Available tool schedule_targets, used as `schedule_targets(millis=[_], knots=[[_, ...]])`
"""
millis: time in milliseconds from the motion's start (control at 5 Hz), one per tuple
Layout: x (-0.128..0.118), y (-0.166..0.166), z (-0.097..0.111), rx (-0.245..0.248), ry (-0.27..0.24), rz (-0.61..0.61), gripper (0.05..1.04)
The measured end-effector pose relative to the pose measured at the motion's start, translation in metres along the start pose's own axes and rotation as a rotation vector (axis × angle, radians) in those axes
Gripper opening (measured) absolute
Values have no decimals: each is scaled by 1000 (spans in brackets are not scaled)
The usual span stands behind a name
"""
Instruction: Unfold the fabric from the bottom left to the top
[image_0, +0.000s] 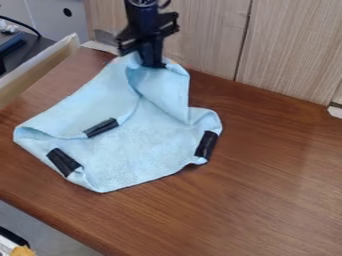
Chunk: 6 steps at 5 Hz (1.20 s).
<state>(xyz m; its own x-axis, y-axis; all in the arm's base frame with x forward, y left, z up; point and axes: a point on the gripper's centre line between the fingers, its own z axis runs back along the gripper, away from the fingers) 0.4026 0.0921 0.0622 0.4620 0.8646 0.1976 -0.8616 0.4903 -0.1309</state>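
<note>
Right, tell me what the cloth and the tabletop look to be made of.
Cloth: a soft fabric, perhaps microfibre or terry, matte, going by its fuzzy surface and loose folds. Tabletop: wood or wood-look laminate, satin, from its streaky grain and faint sheen.

We see a brown worktop (274, 185) across the frame, pale wood-grain panels (287, 50) at upper right, a black cable (21, 23) at upper left, something orange (23, 251) at lower left.

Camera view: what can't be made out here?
All in the camera view:
- fabric at the gripper: partly hidden by gripper and folds
- table beneath the fabric: covered by it
- arm, upper part: cut off by the top edge
- black item, lower left: cut off by the left edge
</note>
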Motion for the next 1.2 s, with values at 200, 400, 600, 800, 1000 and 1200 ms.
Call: schedule_targets(millis=[200, 400, 600, 800, 1000, 1200], knots=[[5, -16, -11, -2, -5, -3, 59], [5, -17, -18, 8, 0, 1, 78], [-1, -14, -23, 24, -2, -18, 229], [-8, -6, -31, 42, 9, -27, 486], [-9, -6, -32, 42, 11, -28, 789], [-9, -5, -33, 43, 12, -36, 1001]])
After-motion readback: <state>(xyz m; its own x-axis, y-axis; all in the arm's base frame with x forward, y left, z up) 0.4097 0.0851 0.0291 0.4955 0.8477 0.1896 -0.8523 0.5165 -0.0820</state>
